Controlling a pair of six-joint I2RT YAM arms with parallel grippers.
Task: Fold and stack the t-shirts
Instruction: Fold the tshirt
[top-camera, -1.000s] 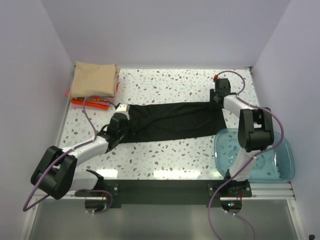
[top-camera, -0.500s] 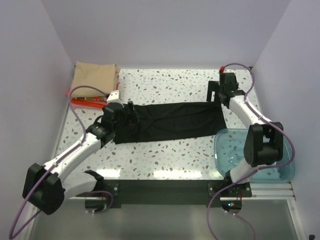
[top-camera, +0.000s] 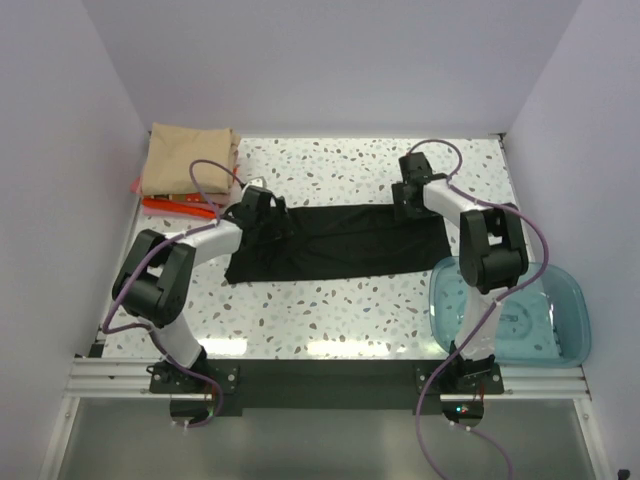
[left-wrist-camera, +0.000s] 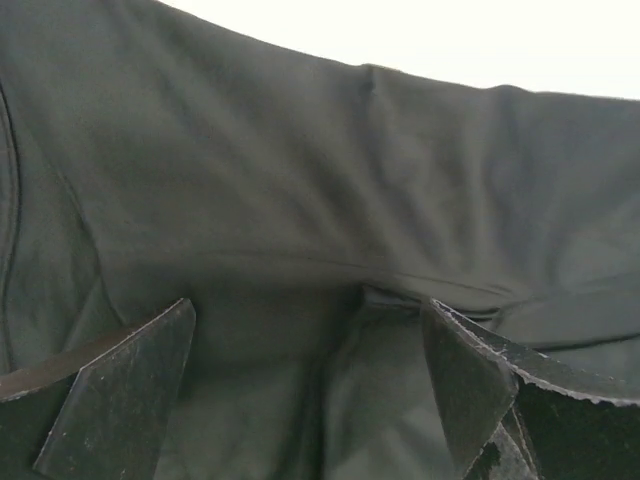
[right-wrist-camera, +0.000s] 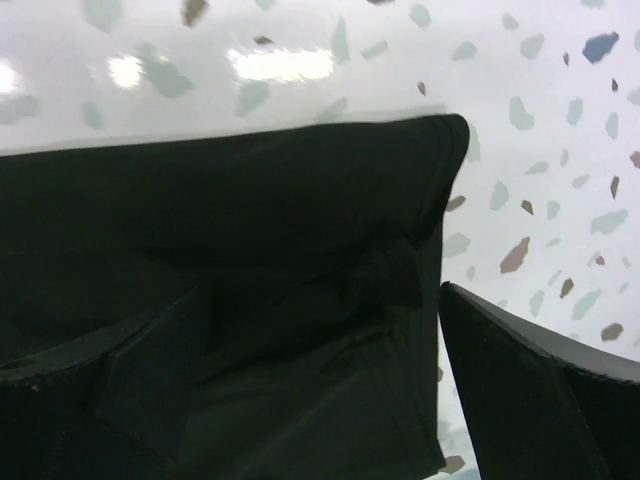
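Left gripper (left-wrist-camera: 308, 310) spread wide over the black t-shirt (left-wrist-camera: 300, 180)

Dark cloth fills nearly the whole view, with a thin bright strip of table (left-wrist-camera: 480, 40) along the top edge. The two dark fingers (left-wrist-camera: 130, 390) rise from the lower corners, well apart. A soft crease runs across the cloth between them, bunching into a small fold just beside the right-hand finger.

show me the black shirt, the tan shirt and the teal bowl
black shirt (top-camera: 340, 240): top external view, middle of the cloth
tan shirt (top-camera: 187, 158): top external view, top of the fold
teal bowl (top-camera: 538, 328): top external view, bare floor
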